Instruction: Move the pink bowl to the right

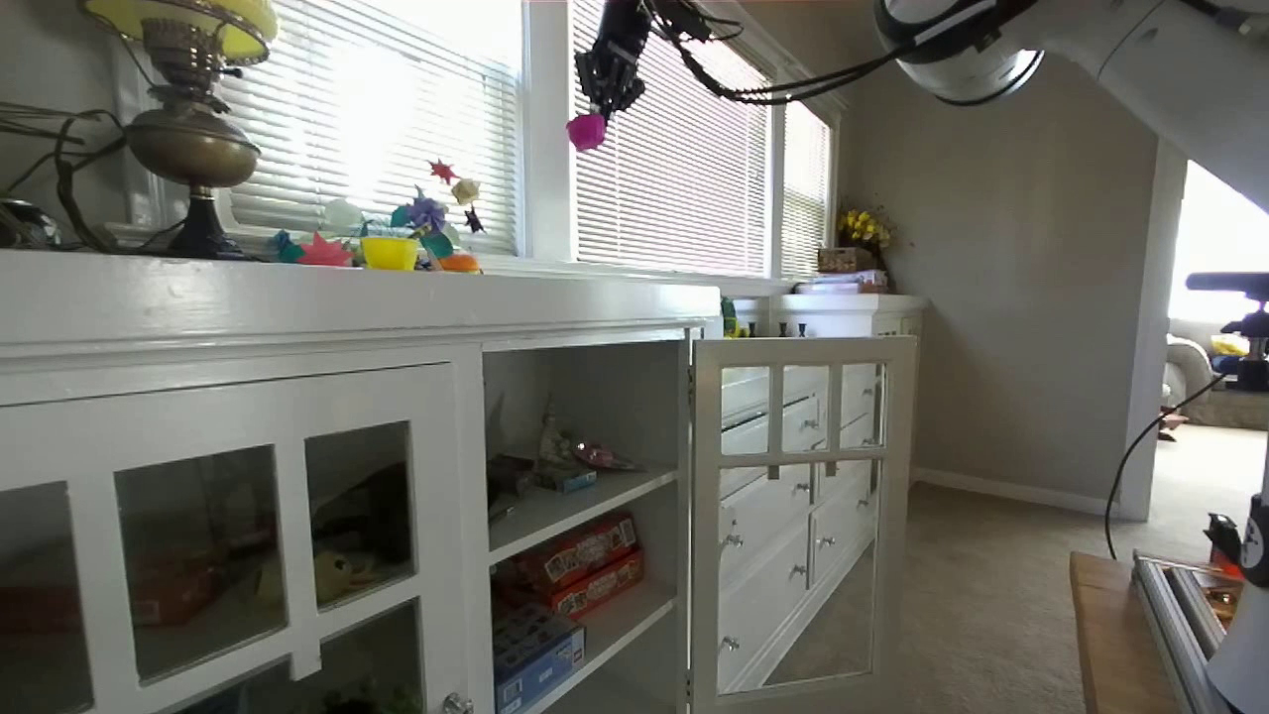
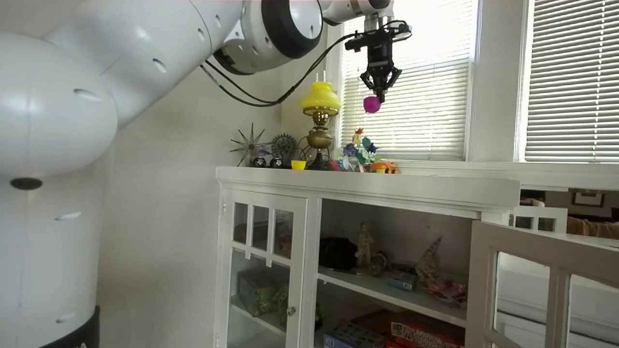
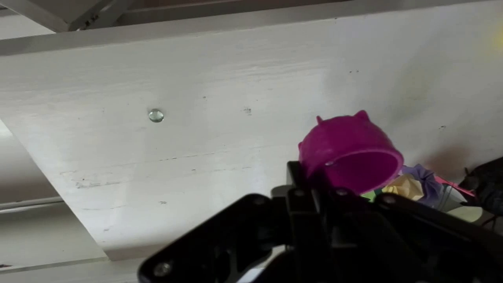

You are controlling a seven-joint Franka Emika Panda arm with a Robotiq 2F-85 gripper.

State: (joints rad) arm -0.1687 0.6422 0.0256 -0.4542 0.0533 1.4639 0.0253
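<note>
- The white, rounded robot arm (image 2: 164,53) stretches high over the scene, wrist above the cabinet, black cables (image 2: 268,103) sagging below it.
- The black two-fingered gripper (image 2: 380,96) points downward, clenched on the edge of the small magenta-pink rounded bowl (image 3: 344,141).
- That bowl hangs tilted in midair, well above the top of the white-painted cabinet (image 2: 411,186).
- Below it and to the left stand folded flowers in purple, teal and cream (image 1: 426,212), a small yellow cup (image 1: 390,254) near them.
- Farther left is a brass-bodied lamp with a yellow shade (image 2: 319,140).
- A clear rounded bead (image 3: 156,115) lies on the cabinet top, toward its right end.
- At the right, a white paned door (image 1: 801,350) is swung outward, beside shelves with red boxes (image 1: 595,585).
- On the far side, white slatted blinds (image 1: 674,208) cover the windows.
</note>
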